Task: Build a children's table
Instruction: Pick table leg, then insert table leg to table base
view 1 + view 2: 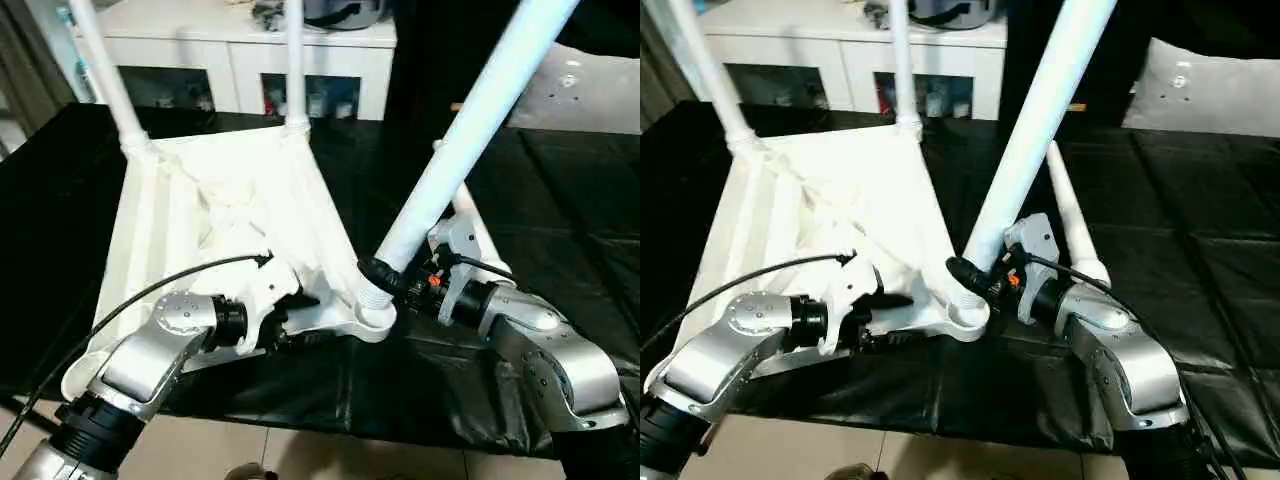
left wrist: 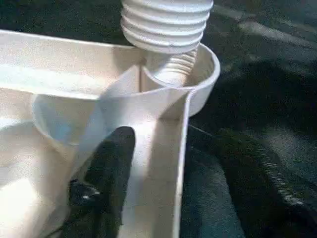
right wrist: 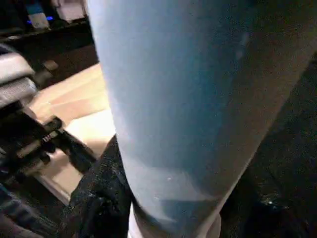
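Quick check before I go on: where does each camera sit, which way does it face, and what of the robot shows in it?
Head stereo pair: looks forward and down at the upside-down tabletop; silver forearms, left gripper, right gripper.
Left wrist: looks along a black finger at the corner socket and the leg's threaded end.
Right wrist: close against the tilted leg; a dark finger.
Shared: the leg at that socket.

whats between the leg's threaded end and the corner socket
Nothing: in the left wrist view the leg's threaded end is already partly in the socket.
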